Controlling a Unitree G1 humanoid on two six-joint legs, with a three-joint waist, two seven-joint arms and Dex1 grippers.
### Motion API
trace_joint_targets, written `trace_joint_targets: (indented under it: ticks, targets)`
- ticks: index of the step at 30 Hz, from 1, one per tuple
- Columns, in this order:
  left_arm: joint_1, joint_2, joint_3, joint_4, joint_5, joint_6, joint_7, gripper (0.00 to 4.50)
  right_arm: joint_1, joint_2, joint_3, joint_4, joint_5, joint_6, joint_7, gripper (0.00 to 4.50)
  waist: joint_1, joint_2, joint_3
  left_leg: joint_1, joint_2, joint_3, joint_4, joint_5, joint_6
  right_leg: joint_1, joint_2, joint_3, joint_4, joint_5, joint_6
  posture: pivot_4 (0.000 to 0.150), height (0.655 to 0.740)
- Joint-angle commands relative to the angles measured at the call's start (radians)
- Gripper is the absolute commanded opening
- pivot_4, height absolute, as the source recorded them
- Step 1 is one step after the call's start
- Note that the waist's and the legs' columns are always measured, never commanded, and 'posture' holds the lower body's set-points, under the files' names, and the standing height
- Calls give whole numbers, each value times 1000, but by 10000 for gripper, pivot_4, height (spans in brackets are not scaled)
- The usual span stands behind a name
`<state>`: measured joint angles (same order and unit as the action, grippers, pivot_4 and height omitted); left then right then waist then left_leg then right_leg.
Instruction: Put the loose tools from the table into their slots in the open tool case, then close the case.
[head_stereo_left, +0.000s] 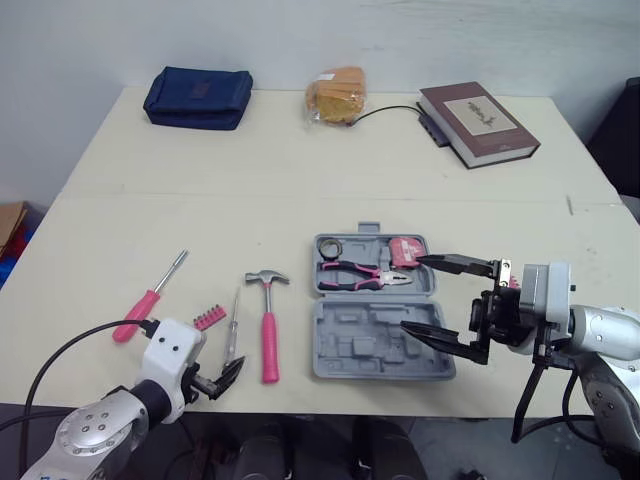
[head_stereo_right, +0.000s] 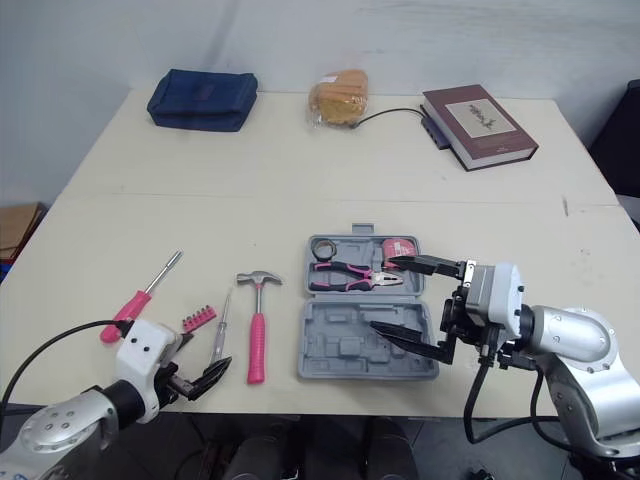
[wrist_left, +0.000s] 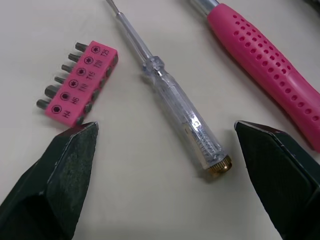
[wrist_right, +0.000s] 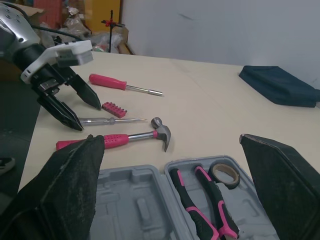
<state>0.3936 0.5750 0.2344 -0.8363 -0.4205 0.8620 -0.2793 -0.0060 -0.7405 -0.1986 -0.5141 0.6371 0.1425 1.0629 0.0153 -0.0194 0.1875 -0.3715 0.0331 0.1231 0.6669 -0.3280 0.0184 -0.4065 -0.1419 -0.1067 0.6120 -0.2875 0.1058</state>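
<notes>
Head stereo pair looks down on the table (head_stereo_left: 300, 180) from its near edge. Left wrist camera sits close over a clear-handled screwdriver (wrist_left: 180, 112) between its fingers (wrist_left: 65, 180); right wrist camera looks low across the tool case (wrist_right: 145, 200), sharing the hammer (wrist_right: 120, 137).

light: bright, even; shadows: faint, soft beside hammer (head_stereo_left: 268, 330); table (head_stereo_left: 200, 220): evenly lit

Open grey case (head_stereo_left: 375, 348) beside pink hammer (head_stereo_left: 269, 345)
</notes>
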Motion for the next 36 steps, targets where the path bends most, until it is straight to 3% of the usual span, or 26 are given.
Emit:
trace_joint_targets:
  ticks: [1,10,20,30,33,36]
  targets:
    - [-30,-11,-53,12,23,-3,6,44174,8,0,-30,-38,-2,-37,2,45000,5,0,0,0,0,0,0,0,0,0,0,0,0,0,0,1500,7400]
    - [-45,-37,-147,40,92,11,50,44174,58,-2,-44,-67,-13,-59,-7,45000,12,2,-1,1,-1,-1,0,0,0,1,-2,0,1,0,0,1500,7400]
    - [-10,-125,-99,68,94,16,66,796,75,-12,-70,-79,-1,-41,-31,45000,11,7,-5,2,-1,-1,0,-2,6,2,-4,-1,0,0,0,1500,7400]
    - [-16,-218,-27,62,73,-118,55,154,74,-24,-90,-61,-2,-46,-18,45000,11,11,-7,1,-1,-1,0,-2,7,2,-4,-1,0,0,0,1500,7400]
    - [6,-301,39,22,37,-139,98,154,80,-24,-98,-58,1,-49,-13,45000,10,10,-7,1,-1,-1,0,-2,7,2,-4,-1,0,0,0,1500,7400]
    - [52,-278,58,-18,55,-193,52,154,104,-23,-111,-55,-4,-59,6,45000,10,10,-7,1,-1,-1,0,-3,7,2,-4,-2,-1,0,1,1500,7400]
